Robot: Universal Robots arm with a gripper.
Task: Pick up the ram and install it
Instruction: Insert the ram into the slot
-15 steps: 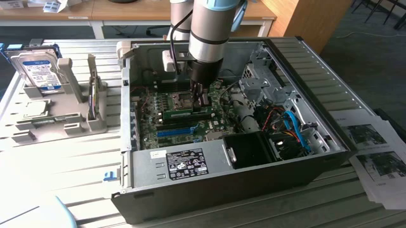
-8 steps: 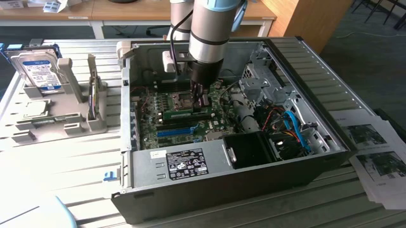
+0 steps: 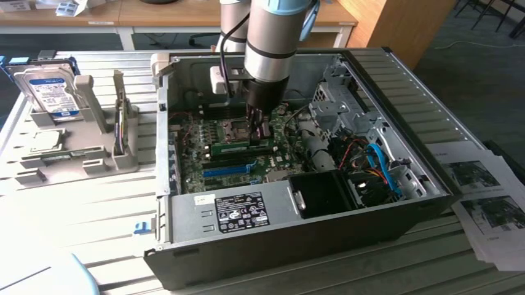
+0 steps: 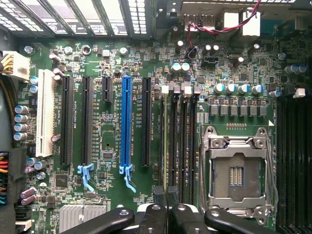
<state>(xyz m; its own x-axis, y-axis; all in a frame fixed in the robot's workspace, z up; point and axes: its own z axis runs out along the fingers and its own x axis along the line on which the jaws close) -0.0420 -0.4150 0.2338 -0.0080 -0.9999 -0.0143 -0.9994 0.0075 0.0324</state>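
Note:
The ram (image 3: 240, 148) is a thin green stick standing on edge on the motherboard (image 3: 197, 166) inside the open computer case (image 3: 287, 233). My gripper (image 3: 262, 130) reaches straight down from the arm onto the stick's end toward the exterior view's right. In the wrist view the ram (image 4: 163, 141) shows edge-on as a thin pale yellow-green line among the black memory slots (image 4: 181, 141), beside the processor socket (image 4: 237, 171). The gripper (image 4: 165, 197) has its black fingers (image 4: 159, 214) pressed together on the stick, so it is shut on it.
A long blue slot strip (image 4: 126, 126) and a white slot (image 4: 45, 114) lie beside the memory slots. A silver hard drive (image 3: 49, 92) stands in a grey holder (image 3: 78, 157) at the exterior view's left. Printed papers (image 3: 484, 196) lie at its right. Blue cables (image 3: 384, 165) fill the case's corner.

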